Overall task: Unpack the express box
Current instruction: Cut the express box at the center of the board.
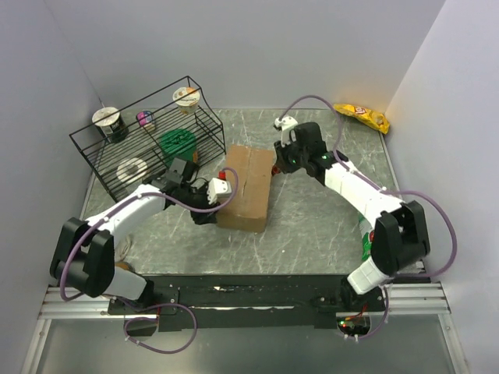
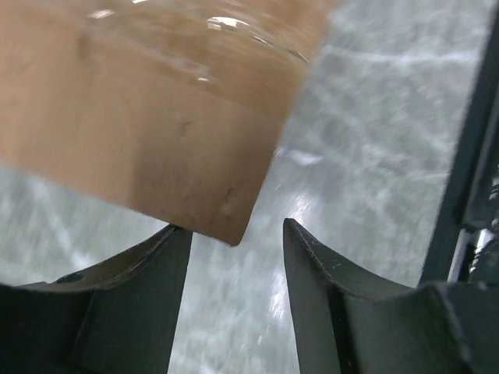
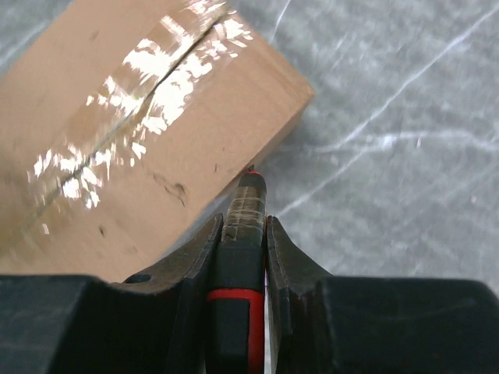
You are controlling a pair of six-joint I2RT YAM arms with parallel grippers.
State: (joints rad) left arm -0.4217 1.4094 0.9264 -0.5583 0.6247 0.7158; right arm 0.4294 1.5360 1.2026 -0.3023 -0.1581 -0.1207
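Observation:
The express box [image 1: 245,187], a plain brown carton with clear tape along its centre seam, lies closed in the middle of the table. My left gripper [image 1: 206,209] is at the box's near-left side. In the left wrist view its fingers [image 2: 236,227] stand open, with a lower corner of the box [image 2: 156,117] just above the gap and nothing held. My right gripper [image 1: 279,161] sits at the box's far right corner. It is shut on a black and red cutter [image 3: 243,257], whose tip is next to the box [image 3: 132,125] edge.
A black wire rack [image 1: 148,132] stands at the back left with cups [image 1: 107,119], a green lid [image 1: 178,142] and a white roll [image 1: 131,167] in or around it. A yellow snack bag [image 1: 362,117] lies at the back right. Walls close in on both sides.

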